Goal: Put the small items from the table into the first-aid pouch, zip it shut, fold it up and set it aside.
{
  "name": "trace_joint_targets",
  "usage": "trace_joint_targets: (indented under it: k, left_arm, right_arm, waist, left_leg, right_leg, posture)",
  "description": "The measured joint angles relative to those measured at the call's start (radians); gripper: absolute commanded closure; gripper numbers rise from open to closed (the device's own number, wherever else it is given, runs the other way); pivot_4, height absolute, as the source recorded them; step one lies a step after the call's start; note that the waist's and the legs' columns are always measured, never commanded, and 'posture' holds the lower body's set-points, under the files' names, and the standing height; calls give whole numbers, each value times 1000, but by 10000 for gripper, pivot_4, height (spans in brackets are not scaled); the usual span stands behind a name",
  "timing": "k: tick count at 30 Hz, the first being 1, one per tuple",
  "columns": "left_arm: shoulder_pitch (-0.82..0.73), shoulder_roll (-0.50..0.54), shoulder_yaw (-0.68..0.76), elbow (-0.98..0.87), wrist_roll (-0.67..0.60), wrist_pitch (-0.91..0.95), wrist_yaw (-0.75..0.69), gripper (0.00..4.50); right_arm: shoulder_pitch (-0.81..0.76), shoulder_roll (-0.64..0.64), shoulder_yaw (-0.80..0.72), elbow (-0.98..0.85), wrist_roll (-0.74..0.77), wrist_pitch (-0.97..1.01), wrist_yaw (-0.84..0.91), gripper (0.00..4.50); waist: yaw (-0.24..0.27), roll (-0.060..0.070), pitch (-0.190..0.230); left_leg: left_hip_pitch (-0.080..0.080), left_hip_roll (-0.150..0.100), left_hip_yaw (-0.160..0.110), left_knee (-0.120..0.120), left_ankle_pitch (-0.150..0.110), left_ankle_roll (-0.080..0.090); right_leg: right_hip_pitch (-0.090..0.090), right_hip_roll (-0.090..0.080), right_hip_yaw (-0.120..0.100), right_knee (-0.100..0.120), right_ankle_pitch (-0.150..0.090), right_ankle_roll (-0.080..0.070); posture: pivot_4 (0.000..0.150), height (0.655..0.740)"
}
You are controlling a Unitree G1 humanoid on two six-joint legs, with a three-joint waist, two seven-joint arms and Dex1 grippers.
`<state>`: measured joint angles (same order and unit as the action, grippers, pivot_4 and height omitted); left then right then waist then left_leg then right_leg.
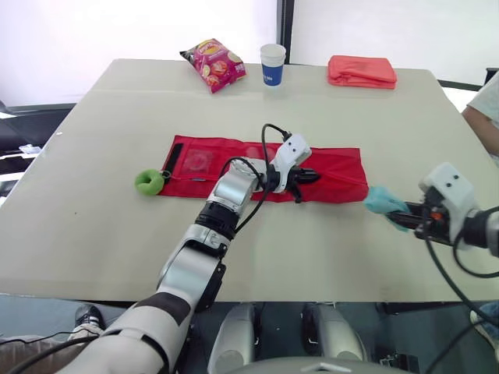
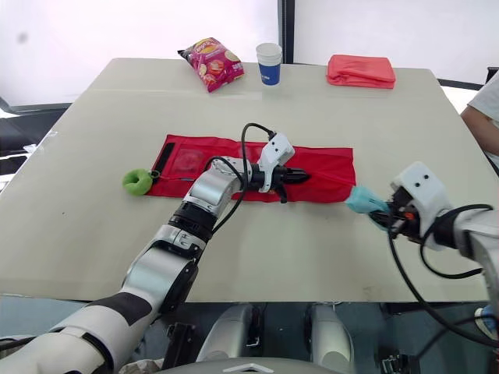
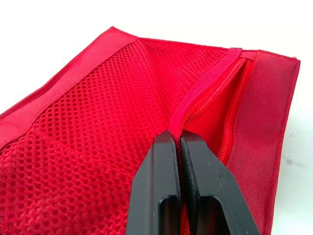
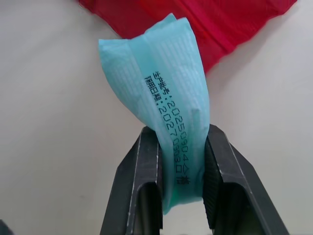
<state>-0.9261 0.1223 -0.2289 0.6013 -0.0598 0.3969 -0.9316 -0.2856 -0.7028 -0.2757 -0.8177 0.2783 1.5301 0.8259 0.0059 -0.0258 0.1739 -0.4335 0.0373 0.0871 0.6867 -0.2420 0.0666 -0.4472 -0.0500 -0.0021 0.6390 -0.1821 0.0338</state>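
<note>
Eye views: red pouch [image 1: 343, 167] lies flat mid-tabletop [image 1: 101, 226], green item [image 1: 149, 181] touching its left end. Left hand [image 1: 310, 178] over pouch middle; right hand [image 1: 403, 217] off its right end.
Left wrist: 2 fingers [image 3: 159, 176] pinched shut on the pouch's zipper edge.
Right wrist: 2 fingers [image 4: 139, 171] clamped on teal packet [image 4: 161, 83], just beside the pouch corner.

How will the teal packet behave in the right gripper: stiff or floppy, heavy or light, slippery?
Probably soft: the packet is pinched narrow where the right gripper holds it. Likely light, as its free end sticks out unsupported without sagging. Its smooth wrapper may slip under a loose grip.
</note>
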Motion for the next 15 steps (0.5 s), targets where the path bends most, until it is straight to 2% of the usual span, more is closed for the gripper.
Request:
trace_joint_targets:
  k: [6,9,15]
  left_arm:
    - [-2,-44,-21,-4,0,11,12,45000]
    - [-2,-49,-26,-14,0,16,21,45000]
    - [5,-51,-36,-52,0,37,35,45000]
  right_arm:
    - [-87,282,160,96,-90,78,-364,36061]
    - [-100,350,204,134,-116,78,-473,36061]
    - [-104,389,259,142,-117,78,-573,36061]
  waist:
    - [6,0,0]
    - [7,0,0]
    - [4,1,0]
  left_leg:
    - [-2,-1,0,-1,0,0]
    - [-2,-1,0,0,0,0]
    - [-2,-1,0,-1,0,0]
  right_leg:
    - [-1,0,0,0,2,2]
    - [-1,0,0,0,2,3]
    - [-1,0,0,0,2,3]
  posture:
    - [1500,7400]
    - [1500,7400]
    - [1500,7400]
